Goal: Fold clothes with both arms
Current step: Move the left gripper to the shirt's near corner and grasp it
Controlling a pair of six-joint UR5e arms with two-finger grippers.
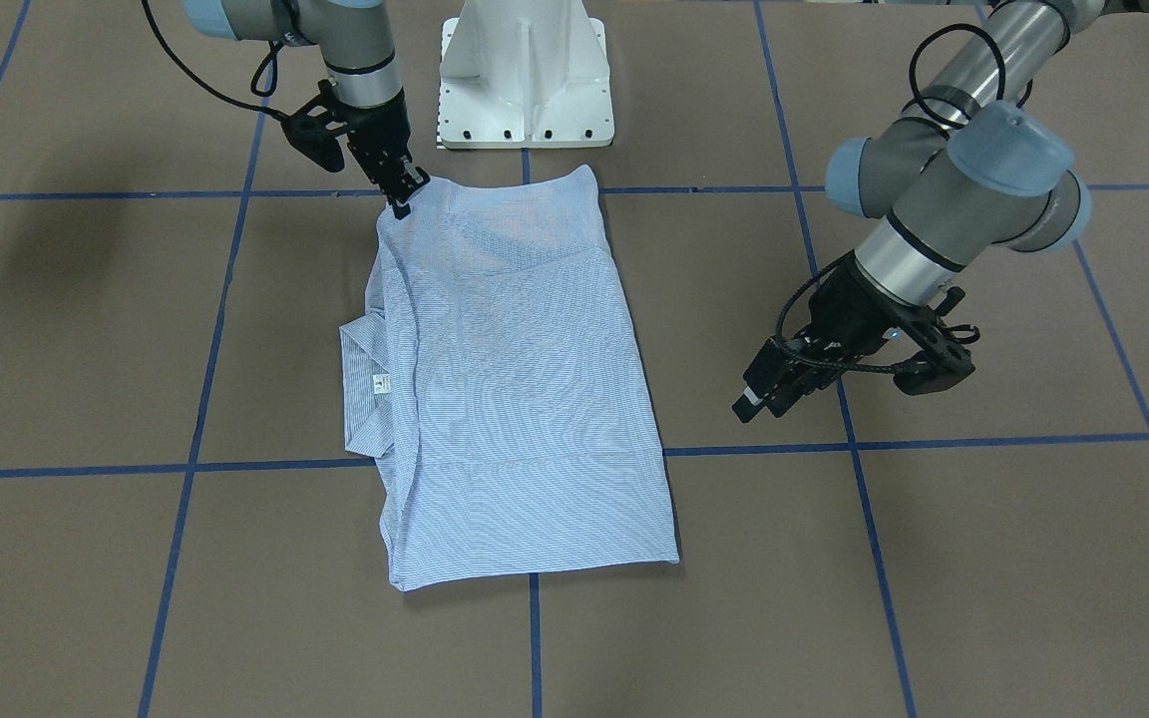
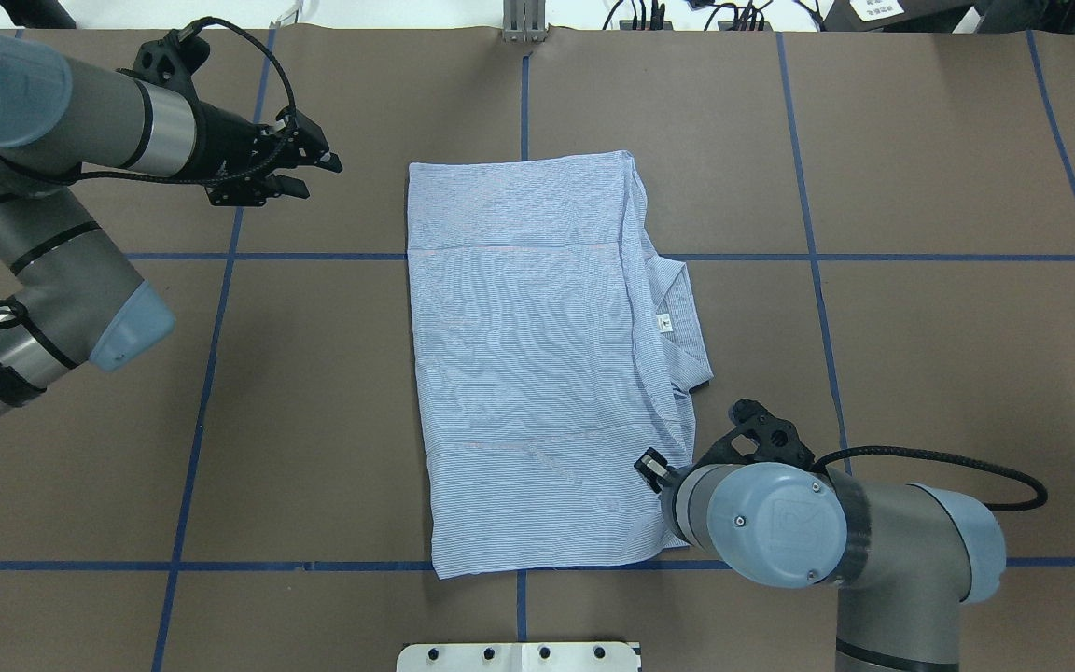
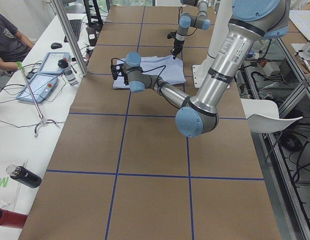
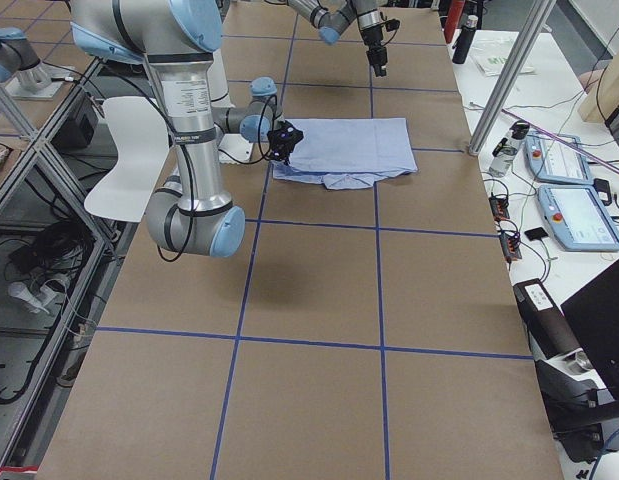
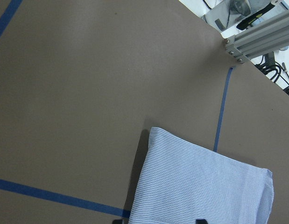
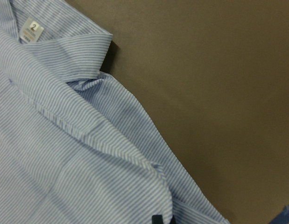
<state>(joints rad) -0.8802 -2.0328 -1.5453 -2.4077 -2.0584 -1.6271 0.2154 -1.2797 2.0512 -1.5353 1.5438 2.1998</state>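
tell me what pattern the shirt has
Fine light blue and white stripes on the shirt, clearest in the right wrist-mounted view.

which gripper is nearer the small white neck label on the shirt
Right. The right gripper is at the collar-side edge of the light blue striped shirt, near the small white neck label; the left gripper hangs beyond the opposite edge.

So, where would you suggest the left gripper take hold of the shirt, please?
Probably the far corner of the shirt on the robot's left: the open left gripper hovers just beside it. Come in low from that side; the layers lie flat, so one jaw must slide underneath.
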